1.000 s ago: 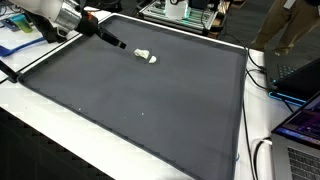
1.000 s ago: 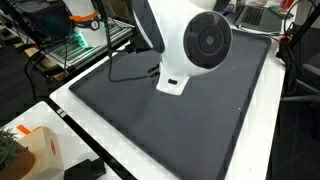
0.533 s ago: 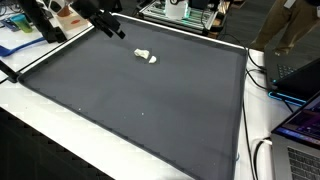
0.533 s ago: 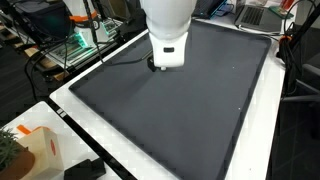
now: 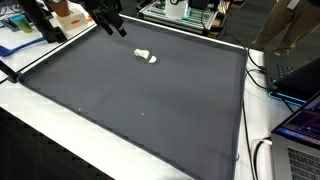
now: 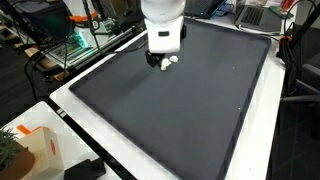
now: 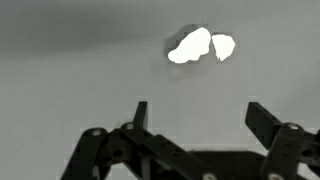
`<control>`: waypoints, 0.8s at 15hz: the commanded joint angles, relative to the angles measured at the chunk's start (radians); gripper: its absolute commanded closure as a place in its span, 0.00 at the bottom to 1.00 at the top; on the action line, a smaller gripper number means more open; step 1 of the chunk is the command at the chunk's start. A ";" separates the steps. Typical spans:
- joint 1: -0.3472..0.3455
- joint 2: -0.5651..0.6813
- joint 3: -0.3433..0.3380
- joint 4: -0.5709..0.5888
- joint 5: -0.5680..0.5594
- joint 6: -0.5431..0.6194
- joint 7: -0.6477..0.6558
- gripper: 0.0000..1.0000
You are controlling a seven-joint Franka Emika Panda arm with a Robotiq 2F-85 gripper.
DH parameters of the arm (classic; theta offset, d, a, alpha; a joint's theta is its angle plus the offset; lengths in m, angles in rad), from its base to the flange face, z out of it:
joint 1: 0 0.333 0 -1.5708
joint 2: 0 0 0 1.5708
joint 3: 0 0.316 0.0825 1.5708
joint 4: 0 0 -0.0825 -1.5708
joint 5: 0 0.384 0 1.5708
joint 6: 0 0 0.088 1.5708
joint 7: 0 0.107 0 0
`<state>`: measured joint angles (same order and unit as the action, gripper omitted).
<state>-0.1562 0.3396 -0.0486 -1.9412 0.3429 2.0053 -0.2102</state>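
A small white crumpled object [image 5: 147, 57] lies on the dark grey mat [image 5: 140, 100] near its far edge; it also shows beside the wrist [image 6: 171, 62]. My gripper [image 5: 117, 28] hangs above the mat's far corner, up and to the side of the object, without touching it. In the wrist view the white object [image 7: 196, 45] sits ahead of the gripper [image 7: 198, 108], whose two black fingers stand wide apart with only bare mat between them. The gripper is open and holds nothing.
A white table border [image 6: 120, 140] frames the mat. Laptops [image 5: 298, 78] and cables lie along one side. A wire cart with green-lit gear [image 6: 78, 45] stands past the far edge. An orange-and-white box [image 6: 38, 150] rests off to the side of the mat.
The arm has risen almost straight up. The white piece, earlier hidden by the wrist in an exterior view, now shows. The jaws stayed wide.
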 commanded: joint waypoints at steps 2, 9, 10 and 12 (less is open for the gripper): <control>0.039 -0.190 0.008 -0.270 0.035 0.286 0.081 0.00; 0.114 -0.489 0.045 -0.653 0.025 0.611 0.153 0.00; 0.128 -0.525 0.052 -0.692 0.032 0.668 0.137 0.00; 0.131 -0.445 0.034 -0.609 0.013 0.624 0.137 0.00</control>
<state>-0.0425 -0.1059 0.0034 -2.5526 0.3625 2.6326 -0.0789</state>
